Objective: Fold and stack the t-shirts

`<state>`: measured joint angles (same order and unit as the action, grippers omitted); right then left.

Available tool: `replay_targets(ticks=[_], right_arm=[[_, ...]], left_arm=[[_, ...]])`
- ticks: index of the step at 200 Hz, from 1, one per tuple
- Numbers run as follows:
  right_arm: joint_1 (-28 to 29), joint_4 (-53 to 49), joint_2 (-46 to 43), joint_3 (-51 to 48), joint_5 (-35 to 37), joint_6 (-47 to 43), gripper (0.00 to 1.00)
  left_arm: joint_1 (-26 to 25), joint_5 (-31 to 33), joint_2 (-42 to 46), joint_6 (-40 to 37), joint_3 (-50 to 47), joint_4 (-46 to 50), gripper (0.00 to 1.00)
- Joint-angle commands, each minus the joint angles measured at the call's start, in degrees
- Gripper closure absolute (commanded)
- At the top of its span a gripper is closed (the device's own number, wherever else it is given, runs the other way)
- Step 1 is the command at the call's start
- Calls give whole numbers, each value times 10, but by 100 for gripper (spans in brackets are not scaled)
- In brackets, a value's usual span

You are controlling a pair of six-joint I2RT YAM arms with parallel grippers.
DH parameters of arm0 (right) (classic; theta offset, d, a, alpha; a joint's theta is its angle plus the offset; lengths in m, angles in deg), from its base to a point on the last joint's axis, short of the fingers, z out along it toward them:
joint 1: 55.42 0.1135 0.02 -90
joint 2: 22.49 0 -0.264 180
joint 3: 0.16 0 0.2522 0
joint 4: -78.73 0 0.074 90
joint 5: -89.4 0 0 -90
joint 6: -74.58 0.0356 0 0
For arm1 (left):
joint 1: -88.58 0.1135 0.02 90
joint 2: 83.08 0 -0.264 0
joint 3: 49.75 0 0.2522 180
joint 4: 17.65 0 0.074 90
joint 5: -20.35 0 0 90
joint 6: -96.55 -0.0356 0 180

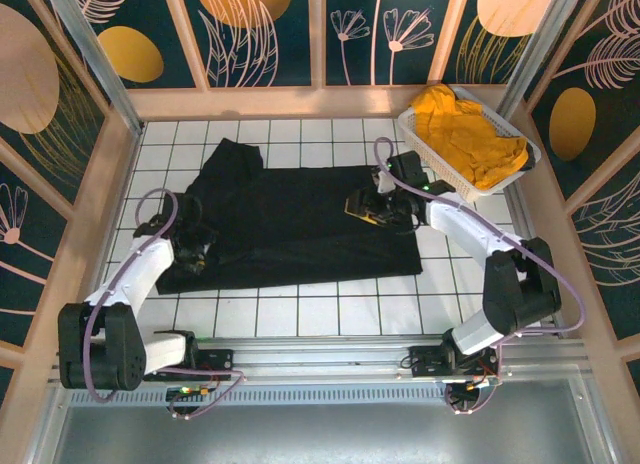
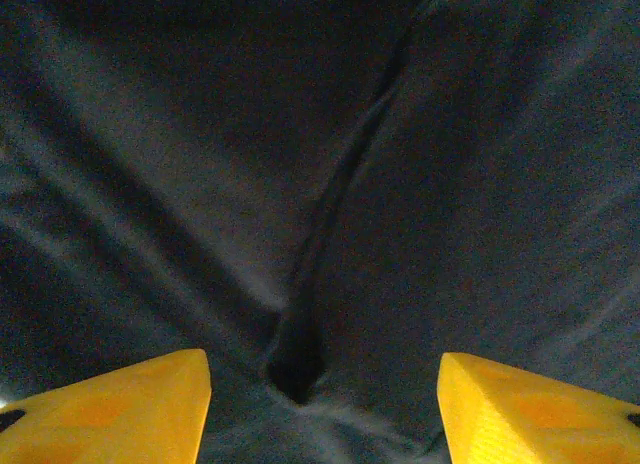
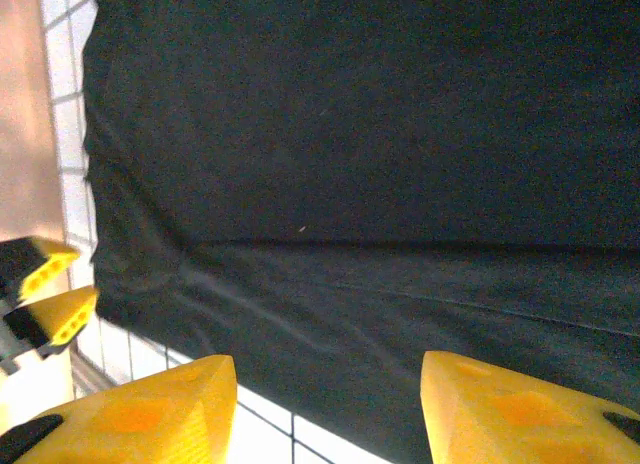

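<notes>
Showing the black t-shirt [image 1: 290, 224] spread flat across the white-tiled counter [image 1: 330, 314], one sleeve reaching toward the back wall, while the mustard-yellow t-shirt [image 1: 470, 134] sat crumpled in the white lattice basket [image 1: 412, 124] at the far right corner. It was apparently kept aside there because the black garment filled the working area. The arms were stationed at opposite parts of the black shirt, a placement that would suit a two-handed fold: the left claw [image 1: 195, 246] was at the shirt's left edge and the right claw [image 1: 365, 206] over its right-hand half, on the basket side. In the left wrist view the left claw's fingers [image 2: 130, 404] stood wide apart with nothing between them. A dark crease [image 2: 300, 354] in the cloth ran down to a spot midway between the tips, and the claw looked set close above the fabric — contact could not be confirmed. In the right wrist view the right claw's fingers [image 3: 140, 414] were likewise spread wide and empty, hanging over an edge of the shirt where black cloth met tile. Judged from this layout, no finished fold was evident on either shirt — the step in hand was probably taking hold of the black cloth.
</notes>
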<state>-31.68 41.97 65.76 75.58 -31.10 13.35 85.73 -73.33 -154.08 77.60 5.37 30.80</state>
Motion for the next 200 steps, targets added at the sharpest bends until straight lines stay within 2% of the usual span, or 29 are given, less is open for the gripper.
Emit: replay_targets(ticks=[1,48,78,129,167,200], right_arm=[[1,11,25,13,-37,-21,48],[4,15,36,19,-40,-14,48],[4,5,35,20,-29,-15,48],[3,1,41,24,-18,-12,49],[1,-2,48,28,-16,-10,51],[-1,-5,55,33,-15,-9,51]], left_arm=[[-10,-46,4,72,-33,-18,37],[-19,-40,-34,90,-20,-52,37],[-23,-53,-52,95,-24,-73,43],[-25,-53,-80,85,7,-80,61],[-32,-42,-117,40,64,-52,89],[-47,-41,-171,-26,127,-33,93]])
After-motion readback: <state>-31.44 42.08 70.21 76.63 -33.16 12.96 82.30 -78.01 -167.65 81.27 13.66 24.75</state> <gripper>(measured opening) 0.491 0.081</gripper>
